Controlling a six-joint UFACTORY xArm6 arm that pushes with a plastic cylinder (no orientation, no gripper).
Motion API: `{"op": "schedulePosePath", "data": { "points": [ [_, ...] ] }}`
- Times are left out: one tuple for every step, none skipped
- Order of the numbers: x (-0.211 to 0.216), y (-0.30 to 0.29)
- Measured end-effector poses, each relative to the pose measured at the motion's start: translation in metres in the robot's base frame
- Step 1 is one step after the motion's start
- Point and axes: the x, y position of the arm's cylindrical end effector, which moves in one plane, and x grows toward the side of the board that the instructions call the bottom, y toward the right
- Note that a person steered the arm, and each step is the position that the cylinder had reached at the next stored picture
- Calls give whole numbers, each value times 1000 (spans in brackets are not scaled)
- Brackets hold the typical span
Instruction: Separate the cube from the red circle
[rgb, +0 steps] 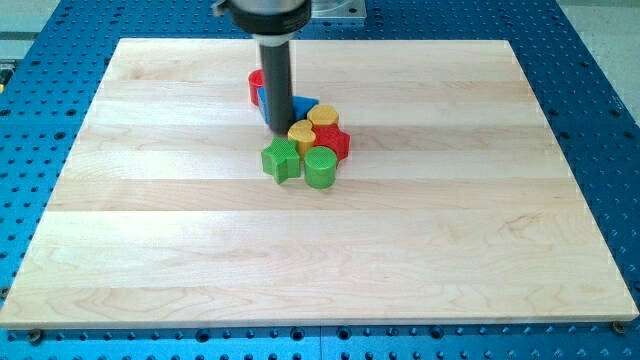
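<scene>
My dark rod comes down from the view's top, and my tip rests on the board at the left side of a tight cluster of blocks. The red circle peeks out behind the rod on its left. The blue cube sits just below it and touches it, mostly hidden by the rod. My tip is just below and right of the cube; I cannot tell if it touches it.
To the right of the rod lie another blue block, two yellow blocks and a red block. Below my tip are a green star and a green cylinder. The wooden board lies on a blue perforated table.
</scene>
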Motion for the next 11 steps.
{"op": "schedulePosePath", "data": {
  "points": [
    [-21, 3],
    [2, 15],
    [15, -28],
    [13, -33],
    [2, -40],
    [-37, -41],
    [-54, -4],
    [-57, 55],
    [-61, 37],
    [-74, 56],
    [-70, 81]
  ]
}}
